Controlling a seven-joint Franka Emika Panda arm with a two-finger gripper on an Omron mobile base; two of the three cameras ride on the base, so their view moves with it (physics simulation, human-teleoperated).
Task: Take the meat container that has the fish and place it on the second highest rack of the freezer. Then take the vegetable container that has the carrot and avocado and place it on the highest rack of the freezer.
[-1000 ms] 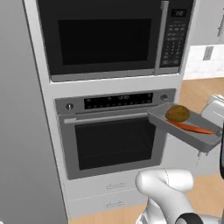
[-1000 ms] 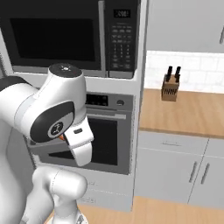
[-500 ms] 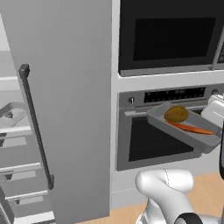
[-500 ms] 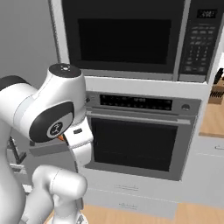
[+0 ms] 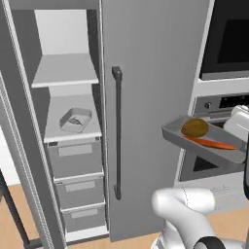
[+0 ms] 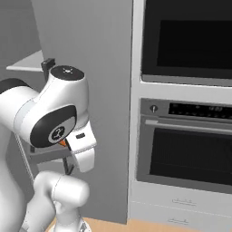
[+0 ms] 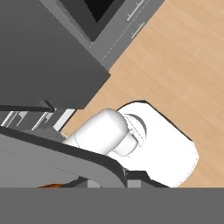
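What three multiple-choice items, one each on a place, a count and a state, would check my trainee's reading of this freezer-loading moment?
1. Where does the shallow grey metal tray with the pale fish sit?
A. on the oven door
B. on the freezer's second-highest shelf
C. on the floor

2. How many foods lie in the shallow grey metal tray held up beside the oven?
A. one
B. two
C. four

3. How does the tall grey freezer's thick door with the long black bar handle stand?
A. open
B. shut
C. removed

Answers: 1 B, the left base view shows it under the top shelf and above the drawers. 2 B, a thin orange carrot and a roundish brownish-yellow avocado. 3 A, the shelves show beside the swung-out door.
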